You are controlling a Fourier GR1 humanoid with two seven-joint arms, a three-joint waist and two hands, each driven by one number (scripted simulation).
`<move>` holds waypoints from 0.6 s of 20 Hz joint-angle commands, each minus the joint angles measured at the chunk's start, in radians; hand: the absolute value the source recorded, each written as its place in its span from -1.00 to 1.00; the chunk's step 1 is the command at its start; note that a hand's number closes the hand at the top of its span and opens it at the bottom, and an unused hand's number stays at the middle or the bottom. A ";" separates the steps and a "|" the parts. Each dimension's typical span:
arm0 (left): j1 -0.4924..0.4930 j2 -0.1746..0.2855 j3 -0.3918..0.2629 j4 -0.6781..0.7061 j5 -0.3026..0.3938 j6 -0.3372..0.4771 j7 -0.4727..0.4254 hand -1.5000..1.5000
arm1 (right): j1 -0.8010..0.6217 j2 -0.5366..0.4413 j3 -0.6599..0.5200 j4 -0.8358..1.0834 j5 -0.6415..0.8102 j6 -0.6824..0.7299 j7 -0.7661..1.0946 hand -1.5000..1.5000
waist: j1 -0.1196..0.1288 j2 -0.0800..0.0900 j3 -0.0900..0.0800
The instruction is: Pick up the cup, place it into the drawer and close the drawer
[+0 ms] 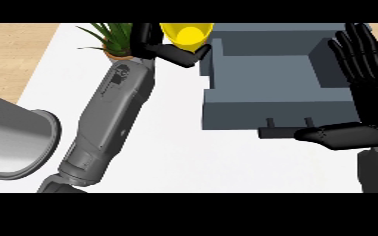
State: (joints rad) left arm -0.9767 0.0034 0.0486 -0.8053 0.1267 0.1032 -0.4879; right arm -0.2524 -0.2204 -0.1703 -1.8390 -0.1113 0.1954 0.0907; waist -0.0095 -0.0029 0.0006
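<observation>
Left hand [159, 50] grips the yellow cup [188, 33] just beside the drawer [273, 107].

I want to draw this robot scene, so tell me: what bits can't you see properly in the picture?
All in the head view:
- cup: top cut off by the upper edge, lower part hidden by the left hand.
- plant: leaf tips cut off above, right side behind that hand.
- grey round vessel: cut by the left edge; what it is stays unclear.
- drawer handle: partly behind the right hand.
</observation>
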 commanded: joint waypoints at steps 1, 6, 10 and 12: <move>-0.169 -0.003 -0.058 0.043 0.022 0.128 0.146 1.00 | 0.015 0.023 0.028 0.007 0.029 -0.006 -0.030 -1.00 | -0.016 0.004 0.000; -0.284 -0.003 -0.127 0.203 0.089 0.203 0.228 1.00 | -0.026 0.002 0.003 0.048 0.008 0.010 -0.044 -1.00 | -0.033 0.011 0.001; -0.380 -0.003 -0.178 0.362 0.104 0.279 0.237 1.00 | -0.079 0.007 0.021 0.034 -0.008 0.003 0.009 -1.00 | -0.074 0.024 0.001; -0.375 -0.003 -0.205 0.407 0.134 0.279 0.233 1.00 | -0.014 0.014 0.027 0.024 -0.002 0.024 -0.042 -1.00 | -0.085 0.024 0.002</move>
State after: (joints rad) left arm -1.3070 0.0003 -0.1077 -0.5045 0.2267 0.3430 -0.2674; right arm -0.2877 -0.2142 -0.1562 -1.8145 -0.1187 0.2083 0.0754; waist -0.0682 0.0145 0.0015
